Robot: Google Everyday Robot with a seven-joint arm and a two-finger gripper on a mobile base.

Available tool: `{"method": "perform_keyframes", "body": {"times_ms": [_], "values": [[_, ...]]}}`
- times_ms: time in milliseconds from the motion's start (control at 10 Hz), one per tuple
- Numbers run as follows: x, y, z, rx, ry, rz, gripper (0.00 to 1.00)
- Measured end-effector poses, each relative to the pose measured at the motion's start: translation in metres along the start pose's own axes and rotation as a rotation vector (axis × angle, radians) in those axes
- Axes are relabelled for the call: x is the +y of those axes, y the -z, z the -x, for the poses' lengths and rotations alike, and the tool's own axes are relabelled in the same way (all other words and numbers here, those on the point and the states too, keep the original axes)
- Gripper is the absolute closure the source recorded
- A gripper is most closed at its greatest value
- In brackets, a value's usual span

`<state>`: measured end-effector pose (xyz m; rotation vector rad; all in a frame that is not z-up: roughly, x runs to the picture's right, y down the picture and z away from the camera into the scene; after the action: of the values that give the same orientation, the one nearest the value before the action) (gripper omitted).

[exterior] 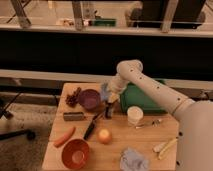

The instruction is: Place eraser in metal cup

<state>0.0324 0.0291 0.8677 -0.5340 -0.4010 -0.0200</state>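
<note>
My gripper point(109, 97) hangs at the end of the white arm, just right of the purple bowl point(89, 99). It is shut on the eraser point(104, 92), a small blue-grey block that shows at its left side. Directly below stands the metal cup point(108, 111), small and dark grey, on the wooden table point(150, 137). The eraser is held a short way above the cup's rim and is not inside it.
A white cup point(135, 115) and a green box point(142, 97) stand to the right. Grapes point(73, 98), a dark block point(73, 116), a carrot point(65, 136), a red bowl point(75, 153), an orange fruit point(104, 135), a black utensil point(92, 126), a cloth point(133, 159) and a banana point(165, 146) lie around.
</note>
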Motion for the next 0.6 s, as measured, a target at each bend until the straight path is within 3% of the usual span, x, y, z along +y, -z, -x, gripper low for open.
{"method": "perform_keyframes", "body": {"times_ms": [600], "values": [[-0.005, -0.013, -0.009, 0.016, -0.001, 0.008, 1.0]]}}
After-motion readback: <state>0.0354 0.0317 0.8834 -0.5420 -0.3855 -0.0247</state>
